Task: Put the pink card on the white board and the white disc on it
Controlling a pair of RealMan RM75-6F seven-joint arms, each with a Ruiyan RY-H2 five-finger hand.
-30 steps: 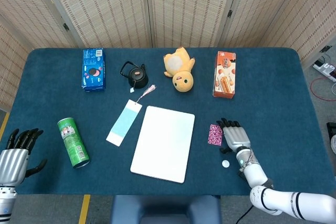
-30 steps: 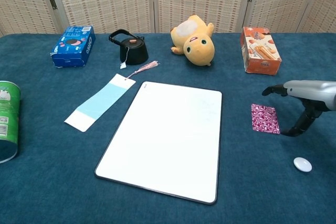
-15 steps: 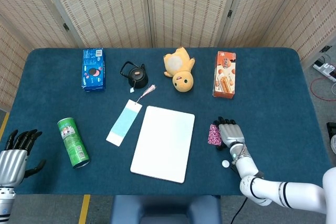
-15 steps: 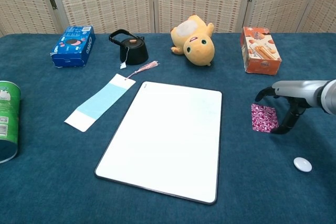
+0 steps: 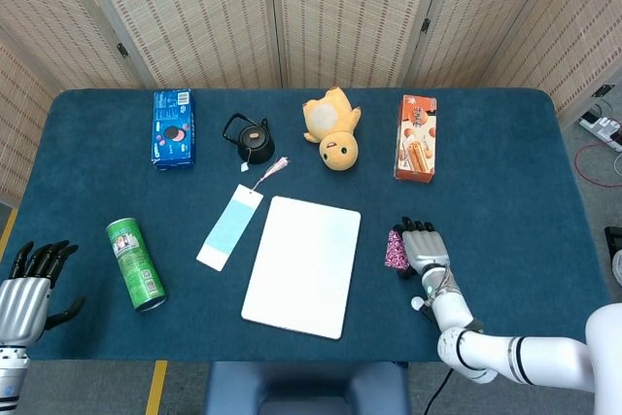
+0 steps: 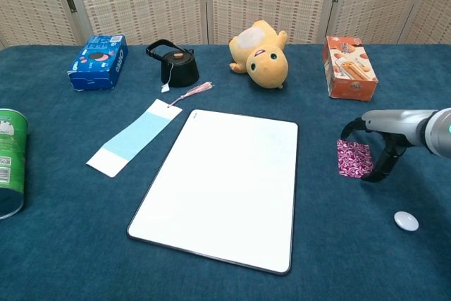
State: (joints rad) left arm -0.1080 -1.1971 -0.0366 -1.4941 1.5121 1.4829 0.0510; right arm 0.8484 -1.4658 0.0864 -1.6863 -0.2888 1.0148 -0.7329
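Note:
The pink patterned card (image 6: 352, 158) (image 5: 395, 251) lies flat on the blue cloth just right of the white board (image 6: 222, 185) (image 5: 303, 264). My right hand (image 6: 384, 135) (image 5: 425, 251) is over the card's right edge, fingers apart and arched down, with the thumb tip by the card's near corner; nothing is held. The small white disc (image 6: 406, 221) lies on the cloth nearer me, to the right of the card; in the head view it shows just left of my right wrist. My left hand (image 5: 26, 291) hovers open at the table's near left corner.
A green can (image 5: 135, 263) lies at the left. A light-blue bookmark (image 5: 231, 226) sits left of the board. Along the far side are a blue biscuit pack (image 5: 173, 128), a black teapot (image 5: 249, 138), a yellow plush toy (image 5: 331, 129) and an orange snack box (image 5: 416, 138).
My right hand has moved left and lowered over the pink card's right edge. The card, disc and left hand have not moved.

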